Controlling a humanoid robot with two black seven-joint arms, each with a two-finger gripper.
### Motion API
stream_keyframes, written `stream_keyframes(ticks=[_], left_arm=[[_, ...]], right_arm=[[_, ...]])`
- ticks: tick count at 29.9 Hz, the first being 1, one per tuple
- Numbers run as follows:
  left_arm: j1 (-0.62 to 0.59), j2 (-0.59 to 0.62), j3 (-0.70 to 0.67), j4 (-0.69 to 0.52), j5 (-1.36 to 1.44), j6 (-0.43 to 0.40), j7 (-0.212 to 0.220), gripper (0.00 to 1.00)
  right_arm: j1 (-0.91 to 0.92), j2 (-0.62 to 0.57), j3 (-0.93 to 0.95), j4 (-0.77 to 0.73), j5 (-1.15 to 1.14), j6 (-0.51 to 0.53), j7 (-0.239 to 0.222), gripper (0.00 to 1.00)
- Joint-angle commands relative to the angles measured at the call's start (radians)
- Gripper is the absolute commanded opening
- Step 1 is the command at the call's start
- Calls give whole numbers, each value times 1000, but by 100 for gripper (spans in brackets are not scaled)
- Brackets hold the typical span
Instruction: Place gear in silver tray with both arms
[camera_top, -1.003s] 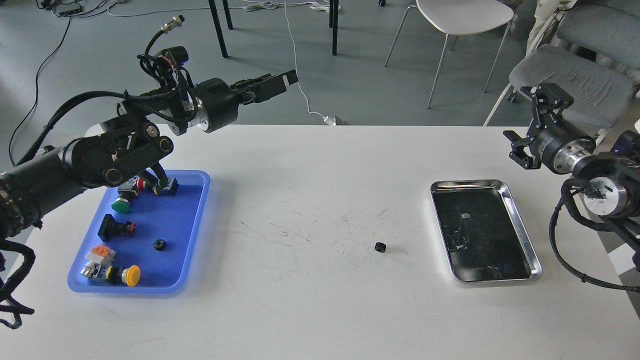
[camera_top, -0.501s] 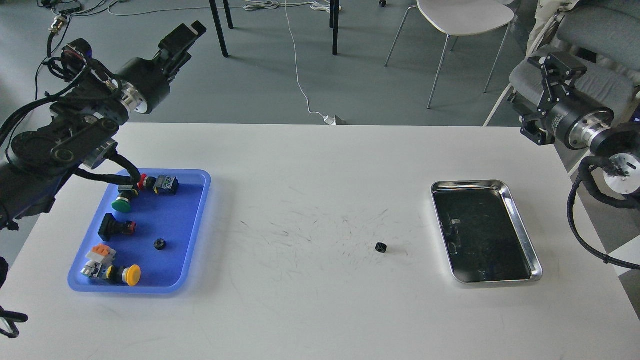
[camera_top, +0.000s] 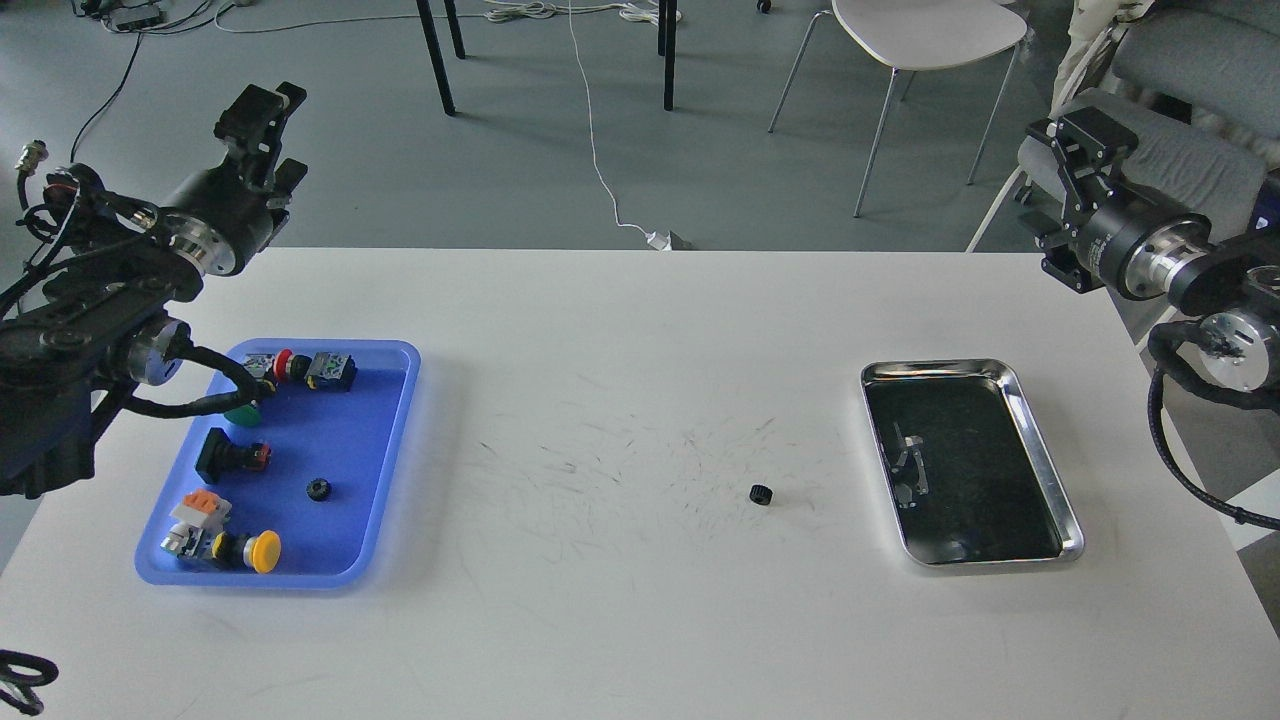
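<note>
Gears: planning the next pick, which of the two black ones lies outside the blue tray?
The gear on the bare white table, left of the silver tray; the other gear lies inside the blue tray.

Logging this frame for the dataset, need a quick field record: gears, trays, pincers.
gear on table: small black gear lying on the white table, left of the silver tray, apart from it
gear in blue tray: second black gear lying in the blue tray among push buttons
silver tray contents: no gear inside, only reflections
left pincer: raised beyond the table's far-left edge, holding nothing, jaw state unclear
right pincer: raised at the far-right corner, holding nothing, jaw state unclear
task state: gear not yet in silver tray
</note>
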Motion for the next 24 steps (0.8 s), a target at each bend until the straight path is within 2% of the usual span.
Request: stream_keyframes(ticks=[1,3,6,7,9,11,18,24], left_arm=[[20,13,-31,7,-63,-26,0,98],[23,15,-41,19,-73,-29,0,98],[41,18,-67,25,-119,-58,0,98],[46,19,-82,30,-139,-70,11,98],[51,16,-125,35,-185,-86,74,98],[63,16,-146,33,-208,-92,103,98],[72,18,-225,30,-241,-101,117,98],[74,15,-286,35,-258,-87,107,98]], right_arm=[[15,-30,-8,22,-68,81,1,99],[29,-49,-11,19,-100,132,1,99],[26,-49,-19,7,-137,135,0,99],[23,-49,-19,13,-158,135,0,99],[23,-46,-22,17,-209,134,-3,99],[29,-40,-53,23,-238,135,-11,99],[161,-21,-275,23,-295,160,-28,99],[282,2,-416,51,-313,230,-28,99]])
